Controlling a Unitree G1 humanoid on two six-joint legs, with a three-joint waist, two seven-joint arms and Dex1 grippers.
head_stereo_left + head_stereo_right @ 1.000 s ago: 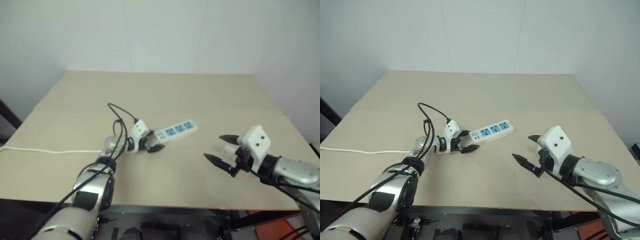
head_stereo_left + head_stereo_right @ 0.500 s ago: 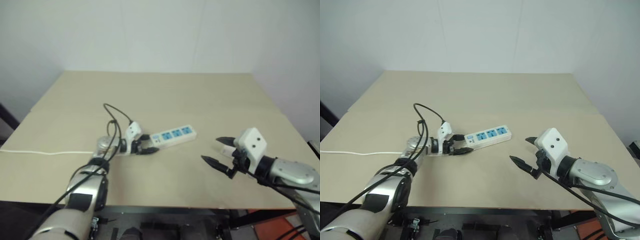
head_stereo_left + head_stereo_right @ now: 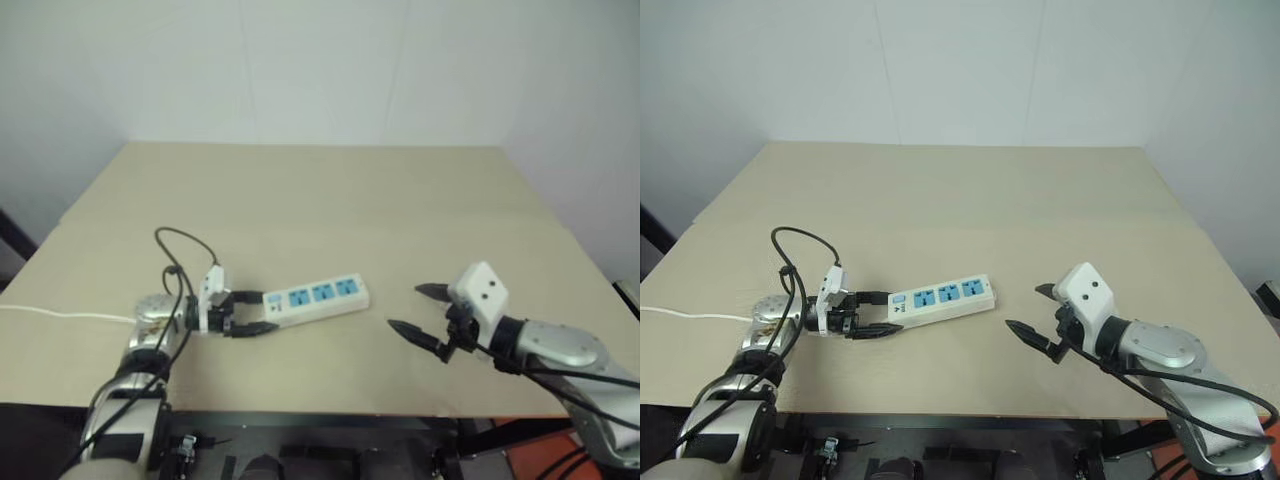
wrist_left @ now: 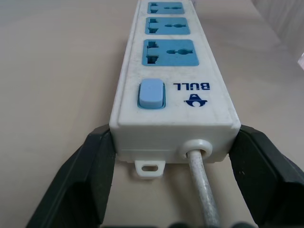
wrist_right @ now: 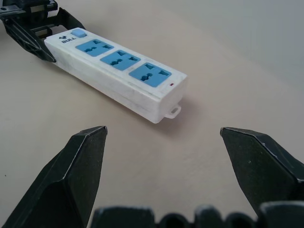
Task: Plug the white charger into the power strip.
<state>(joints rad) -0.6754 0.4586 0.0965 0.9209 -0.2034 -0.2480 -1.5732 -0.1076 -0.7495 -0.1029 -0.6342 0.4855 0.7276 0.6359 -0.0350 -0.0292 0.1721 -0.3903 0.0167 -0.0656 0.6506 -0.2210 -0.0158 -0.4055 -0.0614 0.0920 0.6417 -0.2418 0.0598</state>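
**A:** Head views first. What has changed?

**B:** The power strip (image 3: 315,297) lies further left and nearer than a second ago. The left gripper (image 3: 250,312) has drawn back that way with it and now sits at the strip's left end, where the thin white cord (image 3: 60,315) trails off over the table's left edge.

**A:** Is it holding the strip?

**B:** Its jaws are spread, one finger on either side of that end. I cannot tell if they press. The right gripper (image 3: 404,308) hangs wide open and holds nothing, well right of the strip.

**A:** And the task?

**B:** My guess is that the strip is being placed for plugging. I cannot tell where the white charger is, so nothing is plugged yet.

**A:** Left wrist view?

**B:** The black fingers (image 4: 92,171) flank the strip's corners beside the blue switch (image 4: 151,93). All three sockets beyond are free.

**A:** Right wrist view?

**B:** The strip lies aslant ahead of the wide jaws, with bare tabletop between them.

**A:** Room to move?

**B:** The table (image 3: 330,190) gives open room on the far side and to the right. The strip lies well in from the near edge, but the right gripper hovers close to it.
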